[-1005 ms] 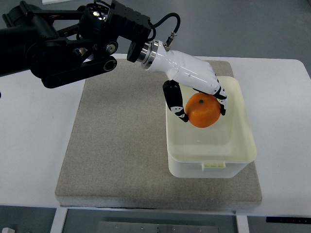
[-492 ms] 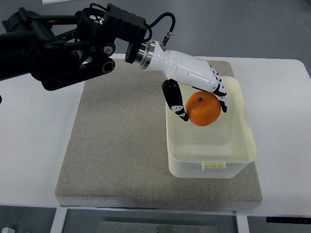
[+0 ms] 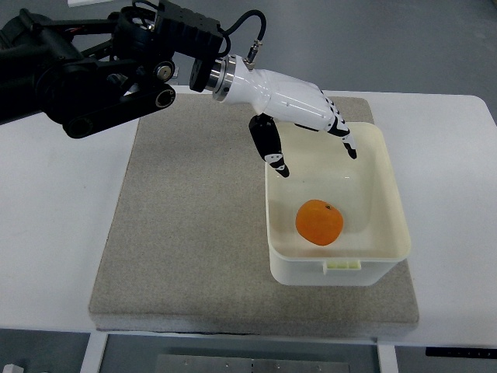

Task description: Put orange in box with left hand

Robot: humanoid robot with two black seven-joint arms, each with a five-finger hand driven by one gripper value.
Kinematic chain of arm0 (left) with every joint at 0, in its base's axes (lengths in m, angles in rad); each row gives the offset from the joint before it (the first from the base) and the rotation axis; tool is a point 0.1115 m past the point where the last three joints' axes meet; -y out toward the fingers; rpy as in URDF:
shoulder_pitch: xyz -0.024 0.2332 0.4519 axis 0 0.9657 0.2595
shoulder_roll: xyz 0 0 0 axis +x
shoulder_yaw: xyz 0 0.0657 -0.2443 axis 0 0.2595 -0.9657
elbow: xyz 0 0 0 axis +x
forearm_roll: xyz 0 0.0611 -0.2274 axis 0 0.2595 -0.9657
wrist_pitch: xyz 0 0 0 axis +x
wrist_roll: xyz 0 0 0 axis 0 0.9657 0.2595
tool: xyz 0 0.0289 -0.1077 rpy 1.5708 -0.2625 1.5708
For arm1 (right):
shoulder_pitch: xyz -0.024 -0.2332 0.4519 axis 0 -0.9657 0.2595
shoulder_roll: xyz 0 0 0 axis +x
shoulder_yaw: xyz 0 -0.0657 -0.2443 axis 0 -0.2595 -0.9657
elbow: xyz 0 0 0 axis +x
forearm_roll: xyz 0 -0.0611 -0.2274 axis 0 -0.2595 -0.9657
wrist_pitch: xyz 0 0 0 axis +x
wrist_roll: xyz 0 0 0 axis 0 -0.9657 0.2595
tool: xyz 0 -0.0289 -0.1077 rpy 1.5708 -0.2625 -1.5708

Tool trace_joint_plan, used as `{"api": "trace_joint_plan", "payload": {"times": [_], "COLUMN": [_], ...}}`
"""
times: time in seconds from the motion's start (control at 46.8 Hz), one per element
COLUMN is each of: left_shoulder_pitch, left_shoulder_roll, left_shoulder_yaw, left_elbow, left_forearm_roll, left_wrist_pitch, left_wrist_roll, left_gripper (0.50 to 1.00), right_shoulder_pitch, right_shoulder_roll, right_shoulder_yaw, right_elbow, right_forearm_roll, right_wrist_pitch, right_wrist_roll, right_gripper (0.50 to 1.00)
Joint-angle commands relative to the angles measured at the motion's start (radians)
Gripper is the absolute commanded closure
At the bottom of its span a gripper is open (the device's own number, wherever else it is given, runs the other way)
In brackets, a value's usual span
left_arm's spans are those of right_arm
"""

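Note:
An orange [image 3: 319,222] lies on the floor of the pale yellow box [image 3: 388,241], toward its near side. My left hand [image 3: 314,151] hovers over the box's far left corner, above and apart from the fruit. Its white fingers [image 3: 342,134] are spread and its thumb [image 3: 269,148] hangs down by the box's left wall, holding nothing. The black left arm [image 3: 85,74] comes in from the upper left. My right arm is out of the picture.
The box stands on the right part of a grey felt mat [image 3: 186,225], which lies on a white table [image 3: 46,233]. The table's near edge [image 3: 256,336] runs along the bottom of the view.
The left hand has let go of the orange, which dropped into the box. The hand has opened and drawn back up and to the left.

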Motion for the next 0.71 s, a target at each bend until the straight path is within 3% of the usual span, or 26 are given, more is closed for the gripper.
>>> {"api": "trace_joint_plan", "payload": {"times": [0.0, 0.535, 0.684], "left_shoulder_pitch": [0.001, 0.07, 0.11], "left_shoulder_roll": [0.012, 0.047, 0.043], "left_shoulder_yaw": [0.001, 0.015, 0.015], "left_elbow": [0.03, 0.381, 0.493], "left_forearm_roll": [0.0, 0.008, 0.005], "left_wrist_pitch": [0.0, 0.003, 0.057], "left_wrist_roll": [0.0, 0.0, 0.0], "left_gripper": [0.628, 0.628, 0.628], "right_shoulder_pitch": [0.0, 0.0, 0.0], "right_shoulder_roll": [0.0, 0.0, 0.0], "right_shoulder_yaw": [0.0, 0.0, -0.001], "right_elbow": [0.0, 0.0, 0.0], "right_forearm_roll": [0.0, 0.0, 0.0], "right_wrist_pitch": [0.0, 0.0, 0.0], "right_wrist_roll": [0.0, 0.0, 0.0], "right_gripper": [0.568, 0.568, 0.568]}}
